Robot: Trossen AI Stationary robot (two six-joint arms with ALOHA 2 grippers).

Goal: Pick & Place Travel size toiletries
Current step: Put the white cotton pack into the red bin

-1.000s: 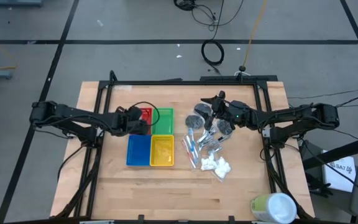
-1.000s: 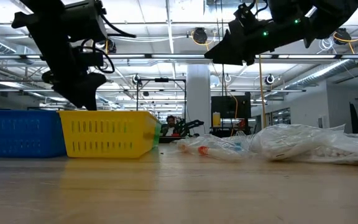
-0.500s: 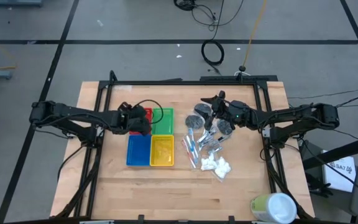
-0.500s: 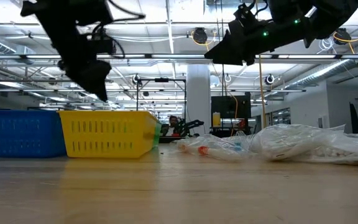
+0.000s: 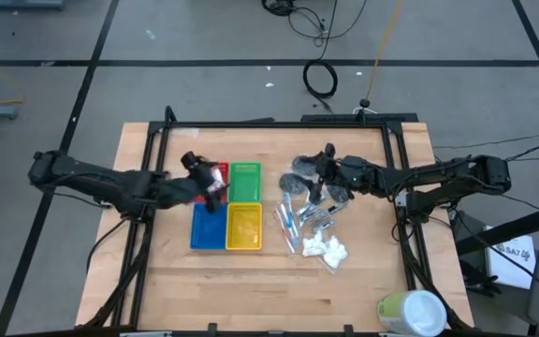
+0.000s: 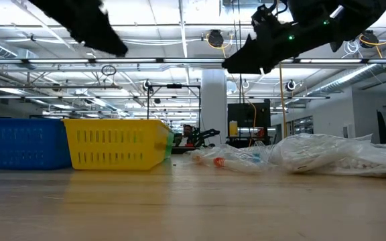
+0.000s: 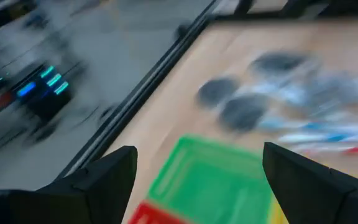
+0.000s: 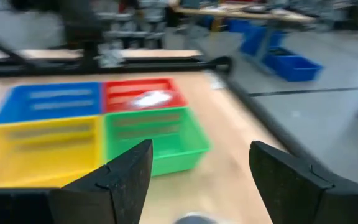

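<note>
- The table (image 5: pixel 204 290) has a wide bare stretch of wood along its near side, below the trays and the pile; a black frame rail runs along its far edge and both sides.
- The large pale green and white cylinder (image 5: pixel 410 312) lies at the near right corner, well apart from everything else.
- The travel size toiletries (image 5: pixel 309 211) lie heaped right of centre: dark grey discs (image 5: pixel 299 167) on the far side, slim tubes (image 5: pixel 286 223) in the middle, white packets (image 5: pixel 324 248) nearest.
- The right gripper (image 5: pixel 318 173) hangs over the discs, fingers spread and holding nothing.
- The left gripper (image 5: pixel 204 180) is above the red tray (image 5: pixel 219 168), fingers spread and empty.
- The red tray holds a small white item (image 8: pixel 151 98); the green tray (image 5: pixel 245 181), blue tray (image 5: pixel 208 227) and yellow tray (image 5: pixel 243 227) show nothing inside.
</note>
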